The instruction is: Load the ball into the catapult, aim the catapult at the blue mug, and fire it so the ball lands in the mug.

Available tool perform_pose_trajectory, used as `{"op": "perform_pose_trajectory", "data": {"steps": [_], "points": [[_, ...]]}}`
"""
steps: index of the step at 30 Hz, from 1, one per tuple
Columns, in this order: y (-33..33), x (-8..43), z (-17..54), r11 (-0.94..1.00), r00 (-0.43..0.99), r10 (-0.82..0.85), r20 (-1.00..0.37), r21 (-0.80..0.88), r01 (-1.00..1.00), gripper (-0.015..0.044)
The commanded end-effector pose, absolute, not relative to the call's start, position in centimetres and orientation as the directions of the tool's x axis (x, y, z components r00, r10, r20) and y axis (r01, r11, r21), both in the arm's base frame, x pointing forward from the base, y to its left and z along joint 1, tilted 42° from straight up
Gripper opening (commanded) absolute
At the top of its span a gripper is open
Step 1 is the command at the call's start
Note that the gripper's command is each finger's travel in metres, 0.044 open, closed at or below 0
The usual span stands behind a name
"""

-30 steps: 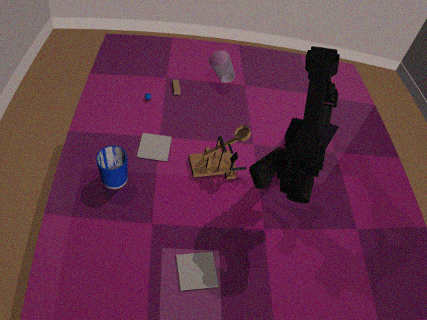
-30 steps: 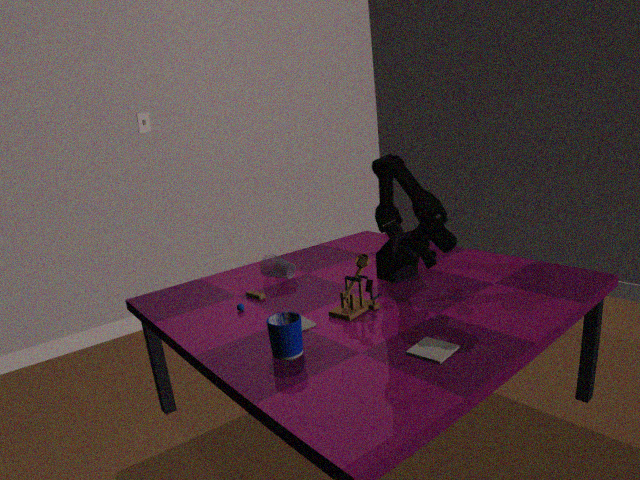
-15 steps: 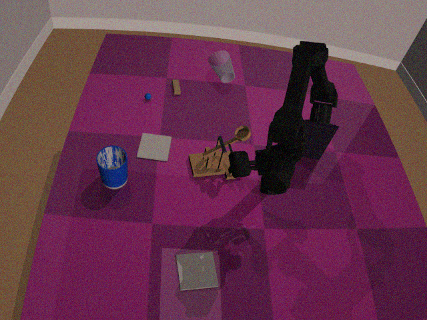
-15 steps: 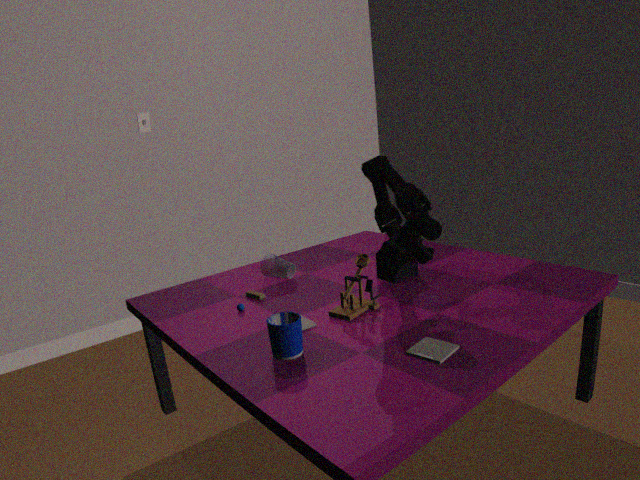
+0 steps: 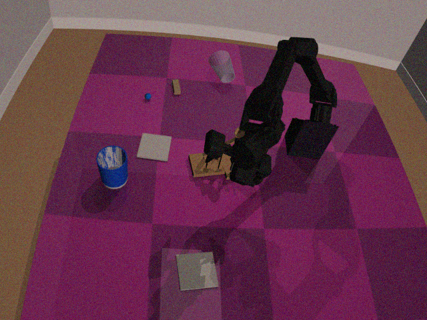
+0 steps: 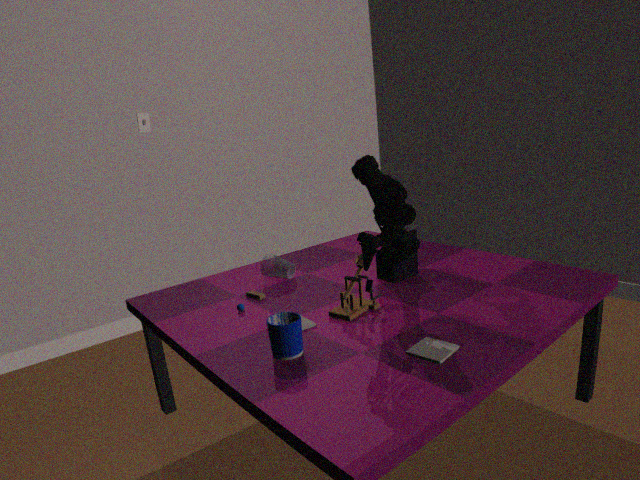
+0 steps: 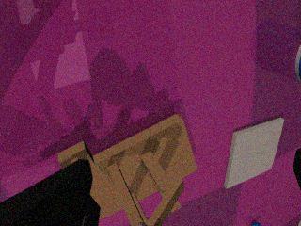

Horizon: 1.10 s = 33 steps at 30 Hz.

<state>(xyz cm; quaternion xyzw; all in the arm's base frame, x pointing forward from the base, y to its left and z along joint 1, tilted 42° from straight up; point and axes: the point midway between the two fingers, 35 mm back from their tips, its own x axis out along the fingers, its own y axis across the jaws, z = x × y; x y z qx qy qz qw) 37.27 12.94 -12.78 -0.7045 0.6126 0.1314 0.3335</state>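
Observation:
The wooden catapult (image 5: 201, 169) (image 6: 345, 312) (image 7: 185, 153) stands on the table, its throwing arm raised and the spoon cup (image 5: 238, 133) at its upper end, partly behind my arm. I cannot tell whether the cup holds anything. My gripper (image 5: 227, 159) (image 6: 364, 261) (image 7: 198, 167) is open and empty, low over the catapult, its fingers wide apart. The blue mug (image 5: 114, 176) (image 6: 285, 338) stands upright to the left in the top view; its bottom is hidden and no ball shows inside. A small blue ball (image 5: 147, 96) (image 6: 240, 307) lies on the table. No other ball is visible.
A pale tile (image 5: 154, 147) (image 6: 308, 323) (image 7: 255, 153) lies between mug and catapult. Another pale tile (image 5: 193, 272) (image 6: 433, 349) lies farther off. A wooden block (image 5: 176, 87) (image 6: 255, 295) lies near the blue ball. A clear glass (image 5: 221, 66) (image 6: 278, 267) lies on its side beyond.

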Motion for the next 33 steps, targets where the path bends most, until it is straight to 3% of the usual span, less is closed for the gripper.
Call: {"op": "perform_pose_trajectory", "data": {"steps": [1,19,33], "points": [[13.4,40.0,-11.9,0.074,0.236,-0.737,-0.633,-0.423,-0.903,0.044],[12.0,49.8,-6.4,0.432,0.343,-0.619,-0.706,-0.671,-0.602,0.044],[9.1,56.9,0.2,0.673,0.482,-0.547,-0.684,-0.702,-0.232,0.044]]}}
